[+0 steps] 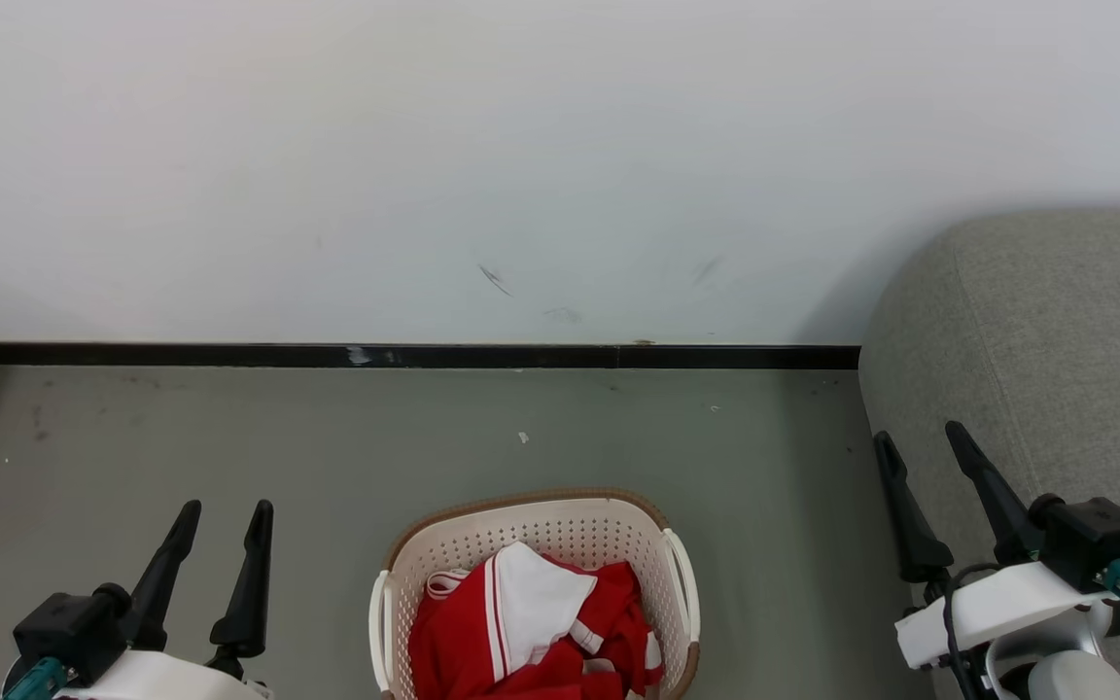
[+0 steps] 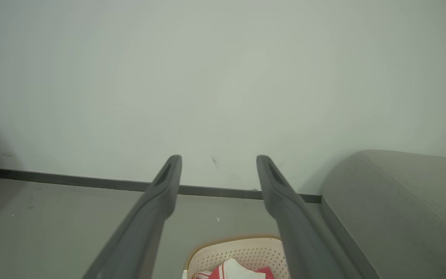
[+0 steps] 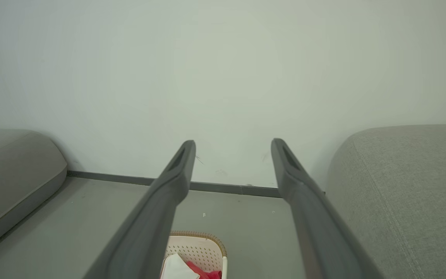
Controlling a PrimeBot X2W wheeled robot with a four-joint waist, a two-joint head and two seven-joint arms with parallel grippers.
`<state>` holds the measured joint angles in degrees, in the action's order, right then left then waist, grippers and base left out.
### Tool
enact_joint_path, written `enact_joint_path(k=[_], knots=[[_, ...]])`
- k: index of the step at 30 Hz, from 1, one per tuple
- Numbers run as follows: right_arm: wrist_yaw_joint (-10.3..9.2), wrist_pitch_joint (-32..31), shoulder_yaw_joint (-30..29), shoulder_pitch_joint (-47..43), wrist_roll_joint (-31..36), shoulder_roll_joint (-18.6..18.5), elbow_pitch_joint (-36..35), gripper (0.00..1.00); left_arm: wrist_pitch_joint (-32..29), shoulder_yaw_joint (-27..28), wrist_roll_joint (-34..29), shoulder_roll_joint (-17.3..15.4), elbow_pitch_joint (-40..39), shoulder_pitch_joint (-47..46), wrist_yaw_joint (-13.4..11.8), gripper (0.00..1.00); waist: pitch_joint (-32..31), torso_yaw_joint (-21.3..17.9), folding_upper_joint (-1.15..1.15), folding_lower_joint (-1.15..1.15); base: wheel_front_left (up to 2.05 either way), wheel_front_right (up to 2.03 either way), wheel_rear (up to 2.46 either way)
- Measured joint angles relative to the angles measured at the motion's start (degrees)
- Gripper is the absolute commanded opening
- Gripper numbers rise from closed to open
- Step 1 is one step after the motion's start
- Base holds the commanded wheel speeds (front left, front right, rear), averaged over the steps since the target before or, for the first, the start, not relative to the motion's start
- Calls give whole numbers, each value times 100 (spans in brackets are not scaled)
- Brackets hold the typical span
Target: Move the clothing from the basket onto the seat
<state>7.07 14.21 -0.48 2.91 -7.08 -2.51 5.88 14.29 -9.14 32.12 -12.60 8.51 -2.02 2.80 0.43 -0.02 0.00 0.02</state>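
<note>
The cream basket [image 1: 677,574] with a brown rim stands on the floor at the bottom middle of the head view. Red clothing [image 1: 453,647] with white stripe trim and a white piece [image 1: 536,603] lies crumpled inside it. The light grey seat [image 1: 1056,331] rises at the right. My left gripper [image 1: 227,515] is open at the lower left, left of the basket and empty. My right gripper [image 1: 918,437] is open at the lower right, in front of the seat's edge and empty. In the wrist views the basket [image 2: 246,252] [image 3: 203,248] sits below the open fingers [image 2: 165,186] [image 3: 176,170].
A white wall [image 1: 521,165] with a black skirting strip [image 1: 375,355] closes the back. Grey floor [image 1: 229,437] spreads around the basket. A second grey cushion [image 3: 10,178] lies at the left of the right wrist view.
</note>
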Motion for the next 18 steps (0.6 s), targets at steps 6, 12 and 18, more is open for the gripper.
enact_joint_path(k=[6, 12, 18], knots=[[0, 0, -12, -1, -8, 1, -5, 100, 0, 4, -9, -7, 48, 0, 45, 100, 54, -16, 0, 0, 0, 0, 0], [0, 0, 4, -3, -132, 2, -57, 100, 0, 33, -33, -5, 75, 0, 94, 100, 167, -52, 0, 0, 0, 0, 0], [0, 0, 58, -4, -204, 2, -162, 100, 0, 36, -43, -5, 99, -7, 142, 100, 311, -95, 0, 0, 0, 0, 0]])
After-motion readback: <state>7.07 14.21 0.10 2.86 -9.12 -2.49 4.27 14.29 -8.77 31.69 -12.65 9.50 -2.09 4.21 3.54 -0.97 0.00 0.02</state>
